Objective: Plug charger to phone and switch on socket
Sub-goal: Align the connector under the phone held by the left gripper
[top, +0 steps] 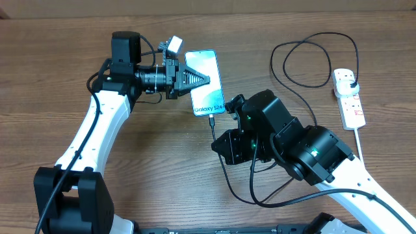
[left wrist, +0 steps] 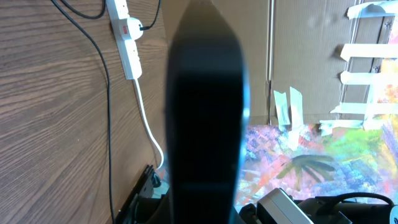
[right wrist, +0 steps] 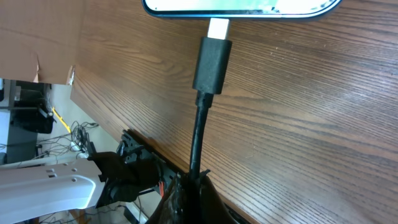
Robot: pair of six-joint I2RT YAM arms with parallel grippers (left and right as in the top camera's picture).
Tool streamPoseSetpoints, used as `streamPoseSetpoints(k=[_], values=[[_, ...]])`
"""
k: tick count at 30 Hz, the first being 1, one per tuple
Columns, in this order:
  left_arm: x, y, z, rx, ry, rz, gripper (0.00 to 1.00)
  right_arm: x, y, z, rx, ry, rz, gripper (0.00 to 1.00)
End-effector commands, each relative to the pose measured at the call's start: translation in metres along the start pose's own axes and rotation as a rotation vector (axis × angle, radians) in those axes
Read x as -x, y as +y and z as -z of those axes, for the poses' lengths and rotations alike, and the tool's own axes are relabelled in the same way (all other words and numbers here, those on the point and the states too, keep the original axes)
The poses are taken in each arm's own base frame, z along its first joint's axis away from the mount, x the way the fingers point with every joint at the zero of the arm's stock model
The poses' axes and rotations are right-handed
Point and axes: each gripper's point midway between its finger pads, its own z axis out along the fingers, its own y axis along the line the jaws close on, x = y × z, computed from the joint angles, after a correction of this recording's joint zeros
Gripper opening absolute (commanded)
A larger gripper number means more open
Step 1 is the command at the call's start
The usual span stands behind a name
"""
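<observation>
My left gripper holds the phone (top: 209, 65) above the wooden table, its light blue screen up and the "Galaxy S24" text at its near end. My left gripper (top: 207, 79) is shut and turned on its side, lying across the screen; the phone's dark edge fills the middle of the left wrist view. The charger's black connector (right wrist: 212, 62) stands at the phone's bottom edge (right wrist: 242, 7) with a little silver tip (right wrist: 217, 28) still showing. Just behind that connector my right gripper (right wrist: 196, 183) is shut on the charger's cable (top: 215, 132). At the far right lies the white socket (top: 350, 97), with the charger's white plug (top: 351, 83) in it.
The charger's black cable loops (top: 312, 62) between phone and socket. The socket's thick white cord (top: 359, 140) runs toward the near edge behind my right arm. In the left wrist view the socket (left wrist: 127, 37) lies on the table, with a cardboard wall (left wrist: 305, 50) beyond.
</observation>
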Motion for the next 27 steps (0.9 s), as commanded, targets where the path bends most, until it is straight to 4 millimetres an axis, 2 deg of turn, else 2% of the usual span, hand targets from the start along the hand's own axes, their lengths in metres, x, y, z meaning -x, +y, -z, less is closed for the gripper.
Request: streamPoseSetpoints(k=[1, 17, 27], values=[[-0.0025, -0.0057, -0.0010, -0.024, 0.022, -0.024, 0.04, 0.0016, 0.0017, 0.0006, 0.005, -0.014, 0.003, 0.04], [-0.0042, -0.0067, -0.0029, -0.027, 0.032, 0.066, 0.04, 0.0009, 0.0012, 0.0006, 0.003, -0.011, 0.001, 0.04], [-0.0042, -0.0065, -0.0030, -0.026, 0.031, 0.065, 0.04, 0.0008, 0.0012, 0.0006, 0.003, -0.010, 0.001, 0.04]])
